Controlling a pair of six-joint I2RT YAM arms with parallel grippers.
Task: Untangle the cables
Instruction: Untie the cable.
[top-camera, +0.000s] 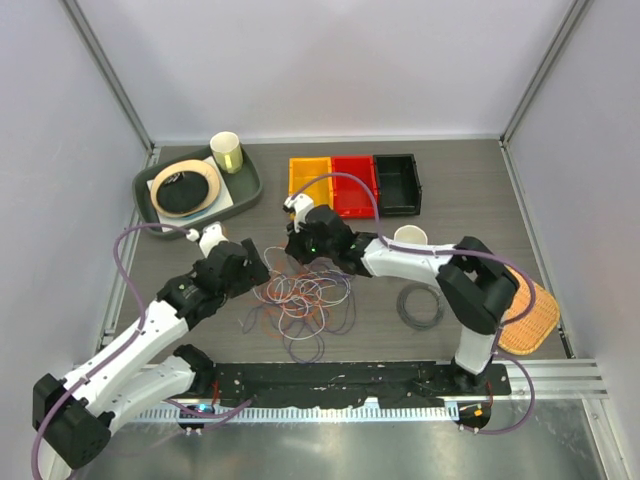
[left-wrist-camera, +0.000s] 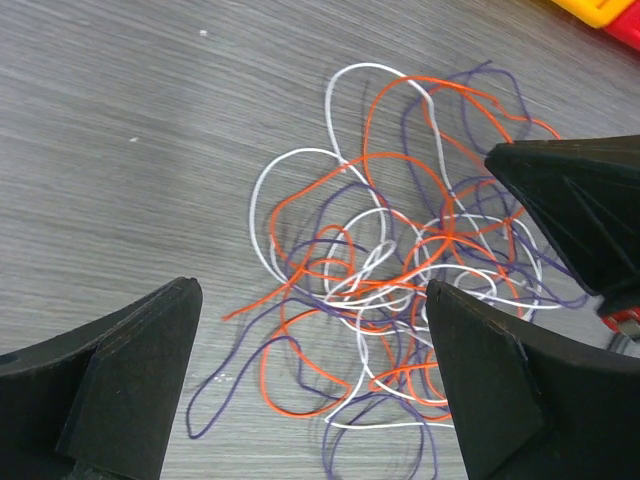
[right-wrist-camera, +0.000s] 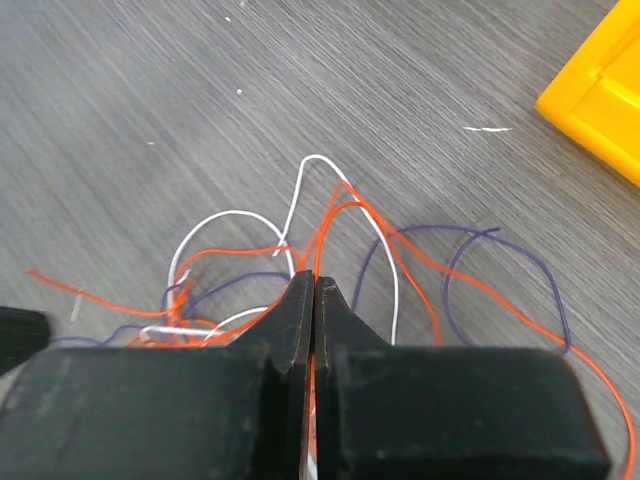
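Table (top-camera: 480, 205) of grey wood-grain laminate carries a loose tangle of thin white, orange and purple cables (top-camera: 305, 300) near its centre, between the two arms; black left gripper (left-wrist-camera: 310, 300) hangs spread wide above the tangle; black right gripper (right-wrist-camera: 313, 285) is pressed together, pinching an orange strand (right-wrist-camera: 343, 190).

Your cables (top-camera: 303, 298) are one loose flat tangle near the middle of the table (top-camera: 470, 190): thin white, orange and purple loops, interlaced at the core, single strands trailing outward.
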